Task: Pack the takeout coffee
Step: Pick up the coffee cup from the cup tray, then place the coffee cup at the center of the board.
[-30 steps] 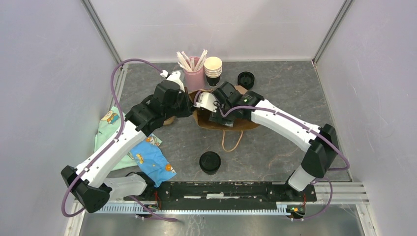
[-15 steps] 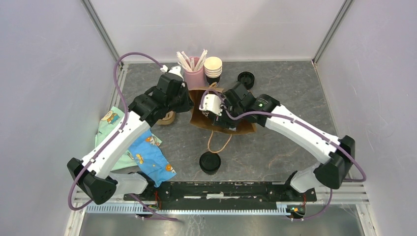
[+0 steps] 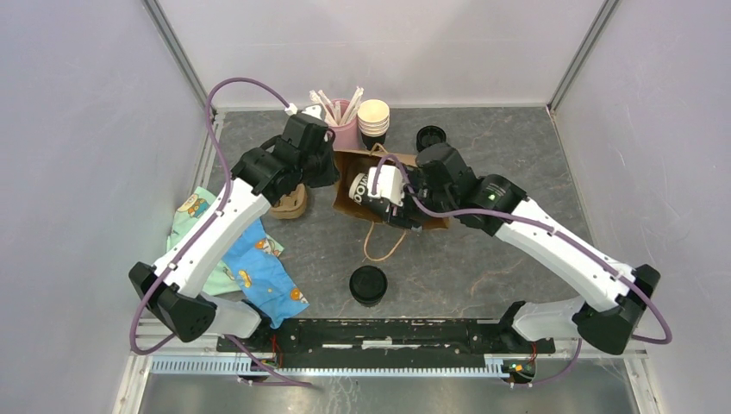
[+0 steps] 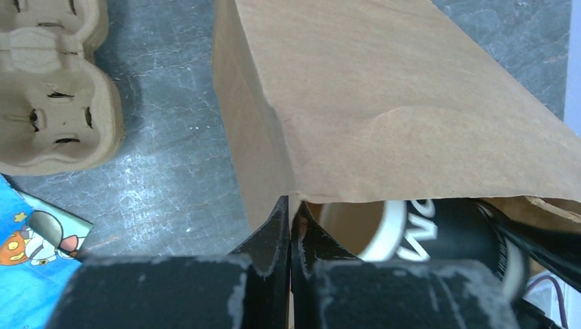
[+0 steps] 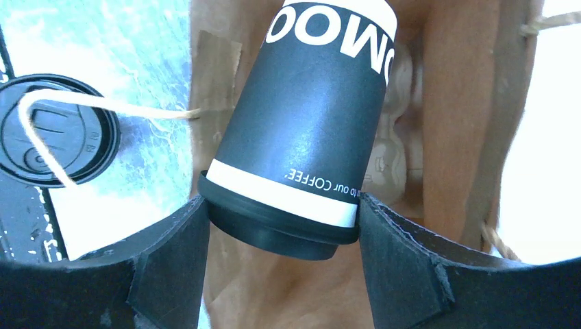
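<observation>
The left fingers (image 4: pixel 270 236) are pressed together, pinching the rim of the brown paper bag (image 4: pixel 384 103), which stands on the grey tabletop (image 4: pixel 178 151). The right fingers (image 5: pixel 171 253), spread wide, clamp the small black paper cup (image 5: pixel 308 116) at its round black plastic lid (image 5: pixel 281 233). The cup sits base-first in the bag's open mouth.

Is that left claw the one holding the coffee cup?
No, the left claw pinches the edge of the paper bag; the cup sits in the right claw.
</observation>
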